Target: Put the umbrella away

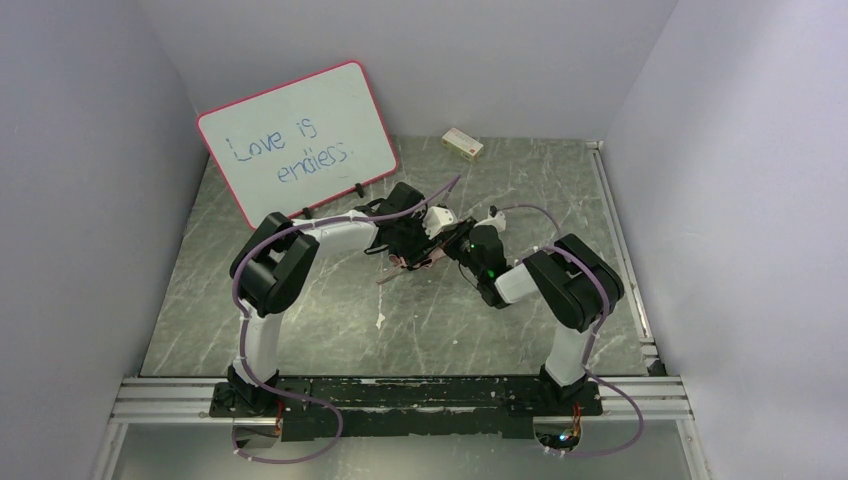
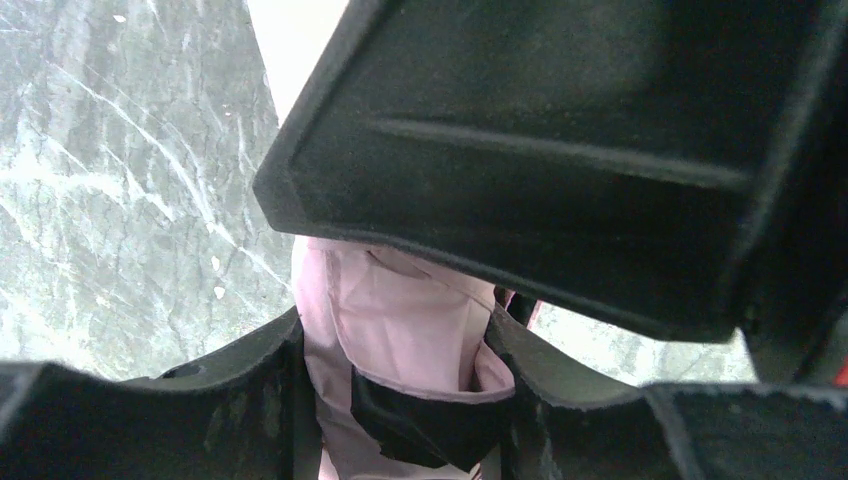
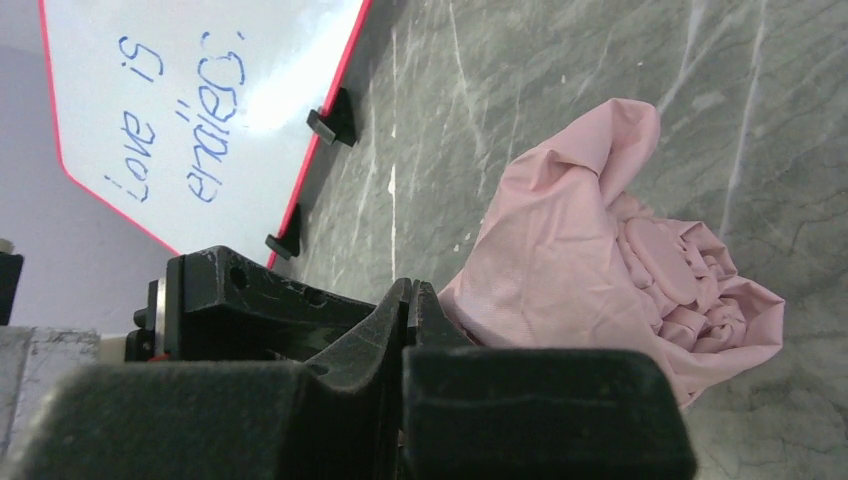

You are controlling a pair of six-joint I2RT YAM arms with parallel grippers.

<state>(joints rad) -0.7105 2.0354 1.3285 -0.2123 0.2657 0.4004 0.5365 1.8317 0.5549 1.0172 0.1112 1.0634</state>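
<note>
The umbrella (image 2: 400,320) is a bunch of pale pink canopy with a black inner fold. In the left wrist view it sits between my left gripper's (image 2: 395,335) two fingers, which are shut on it. In the right wrist view the crumpled pink canopy (image 3: 620,260) lies on the table just right of my right gripper (image 3: 412,292). Its jaws are pressed together with nothing visible between them. In the top view both grippers, left (image 1: 405,248) and right (image 1: 455,245), meet at the table's middle. They hide most of the umbrella; only a pink bit and a thin rib (image 1: 392,277) show.
A pink-framed whiteboard (image 1: 300,140) with blue writing leans at the back left, also in the right wrist view (image 3: 190,100). A small pale box (image 1: 462,143) lies at the back wall. Walls close in on three sides; a metal rail (image 1: 400,398) runs along the front.
</note>
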